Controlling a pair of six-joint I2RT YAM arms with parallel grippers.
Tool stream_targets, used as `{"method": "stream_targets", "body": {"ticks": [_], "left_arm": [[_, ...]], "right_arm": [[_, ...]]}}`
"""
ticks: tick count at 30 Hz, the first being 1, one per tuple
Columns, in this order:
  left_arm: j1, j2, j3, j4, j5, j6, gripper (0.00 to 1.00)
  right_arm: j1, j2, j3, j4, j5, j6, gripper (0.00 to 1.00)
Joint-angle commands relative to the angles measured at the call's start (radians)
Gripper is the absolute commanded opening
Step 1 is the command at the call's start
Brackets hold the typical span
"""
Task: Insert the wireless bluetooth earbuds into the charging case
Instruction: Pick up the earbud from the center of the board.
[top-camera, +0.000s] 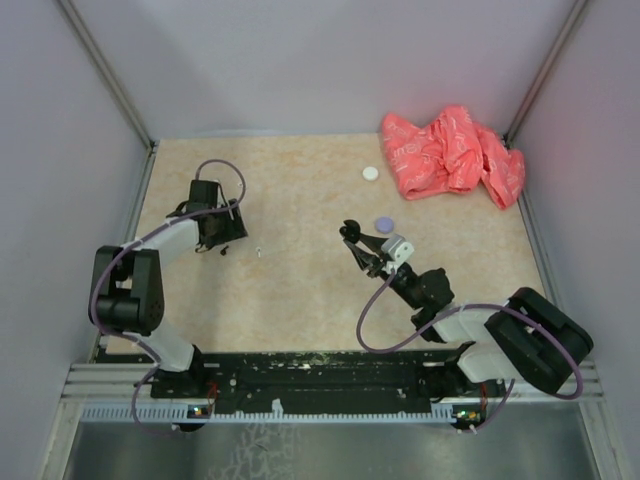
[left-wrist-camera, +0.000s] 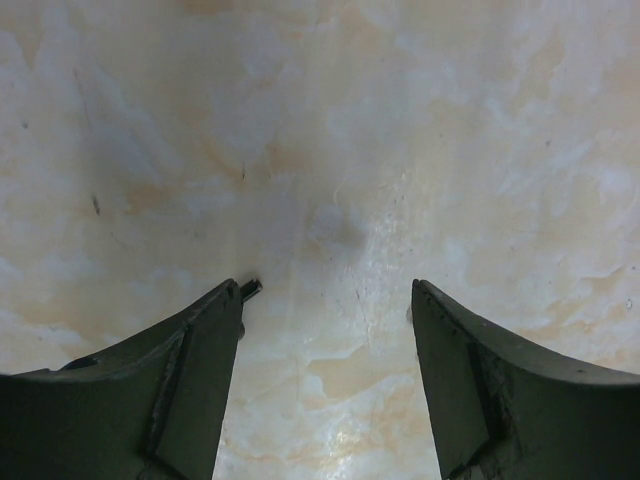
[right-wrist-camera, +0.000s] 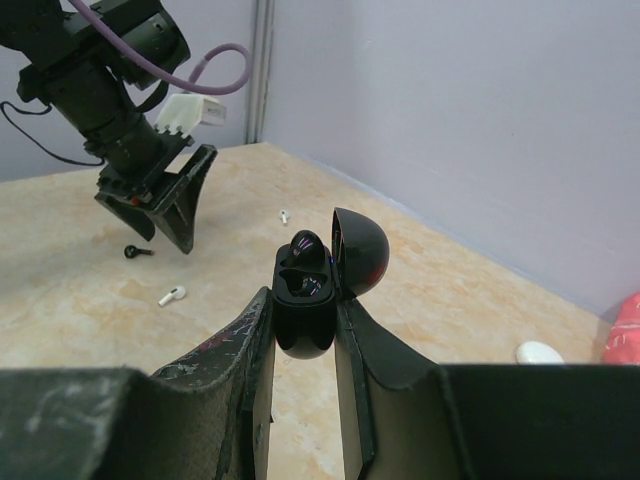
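My right gripper (right-wrist-camera: 303, 300) is shut on a glossy black charging case (right-wrist-camera: 303, 325), held upright above the table with its lid (right-wrist-camera: 360, 250) swung open. One black earbud (right-wrist-camera: 308, 245) sits in the case's far slot. A second black earbud (right-wrist-camera: 135, 251) lies on the table just in front of my left gripper (right-wrist-camera: 165, 215). That gripper (left-wrist-camera: 330, 290) hovers open over bare table, and the earbud's dark stem (left-wrist-camera: 250, 289) peeks out at its left fingertip. Two white earbuds (right-wrist-camera: 172, 296) (right-wrist-camera: 284, 215) also lie loose on the table. From above, the right gripper (top-camera: 358, 243) is mid-table and the left gripper (top-camera: 222, 240) is to its left.
A crumpled red cloth (top-camera: 450, 155) lies at the back right corner. A white round case (top-camera: 371, 173) rests left of it, and a lavender disc (top-camera: 384, 223) sits just behind the right gripper. Grey walls enclose the table on three sides.
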Motion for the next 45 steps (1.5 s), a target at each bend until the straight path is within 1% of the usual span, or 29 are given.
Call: {"method": "stream_targets", "body": {"ticks": [1, 6, 11, 18, 30, 35, 40, 45], "left_arm": [[0.011, 0.062, 0.071, -0.012, 0.027, 0.035, 0.73], [0.011, 0.118, 0.102, -0.05, 0.024, 0.043, 0.73], [0.009, 0.12, 0.091, -0.079, 0.042, 0.045, 0.73], [-0.006, 0.069, 0.046, -0.142, 0.05, 0.057, 0.71], [-0.037, -0.023, -0.04, -0.198, 0.07, 0.073, 0.66], [-0.037, -0.064, -0.055, -0.238, 0.032, 0.066, 0.65], [-0.037, -0.121, -0.025, -0.28, -0.03, 0.058, 0.62], [-0.036, -0.108, 0.009, -0.284, -0.116, 0.062, 0.61]], "right_arm": [[0.008, -0.027, 0.008, 0.031, 0.011, -0.007, 0.0], [0.008, -0.029, 0.01, 0.021, 0.014, -0.007, 0.0], [0.007, -0.03, 0.011, 0.012, 0.014, -0.007, 0.0], [0.007, -0.034, 0.012, 0.011, 0.018, -0.007, 0.0], [0.008, -0.032, 0.016, 0.013, 0.017, 0.002, 0.0], [0.007, -0.031, 0.017, 0.007, 0.015, 0.002, 0.0], [0.008, -0.031, 0.017, 0.008, 0.016, 0.003, 0.0], [0.008, -0.034, 0.018, 0.006, 0.015, 0.004, 0.0]]}}
